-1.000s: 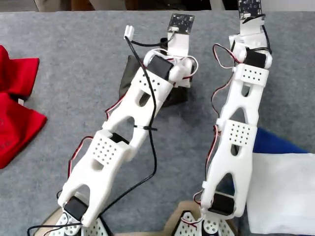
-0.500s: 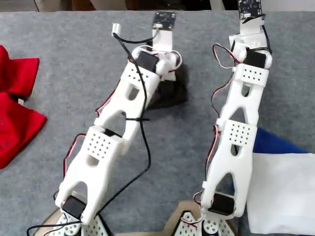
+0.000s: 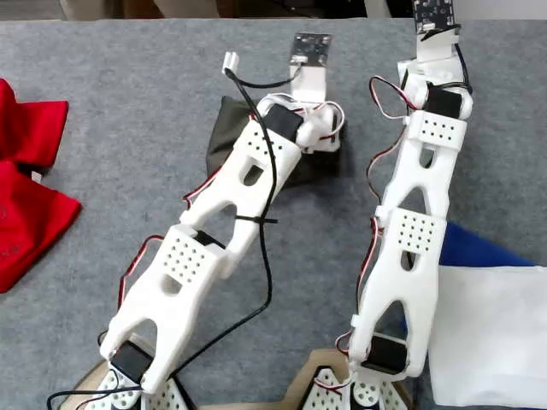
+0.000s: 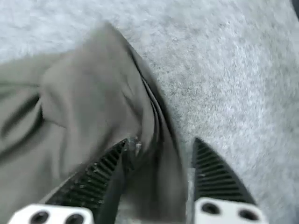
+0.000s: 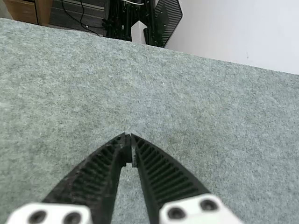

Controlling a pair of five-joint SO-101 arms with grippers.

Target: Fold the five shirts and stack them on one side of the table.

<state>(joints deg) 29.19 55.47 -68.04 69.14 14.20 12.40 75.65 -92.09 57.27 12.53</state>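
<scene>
Left gripper (image 4: 161,142) is partly open over a thick fold of the dark olive shirt (image 4: 84,102); the cloth fills the space between its two ribbed fingers (image 4: 93,182). This shirt lies crumpled on the grey table (image 3: 128,102), in the far middle part. In the high view the left arm (image 3: 214,248) passes over it and hides its middle, so one sees it at both sides of the wrist. A black cable (image 3: 267,256) hangs along this arm.

Right gripper (image 5: 128,137) is closed with nothing inside; the tips touch each other, and it hangs above bare table near the far edge. Behind this edge stands some dark equipment (image 5: 140,18) before a white wall.

At the left edge of the table the red shirts (image 3: 30,218) lie unfolded, well apart from the olive one. At the right side, near the robot, a white shirt (image 3: 496,333) lies flat, and a blue shirt (image 3: 479,248) shows just beyond it, touching it. The right arm (image 3: 414,231) covers the inner edge of both.
</scene>
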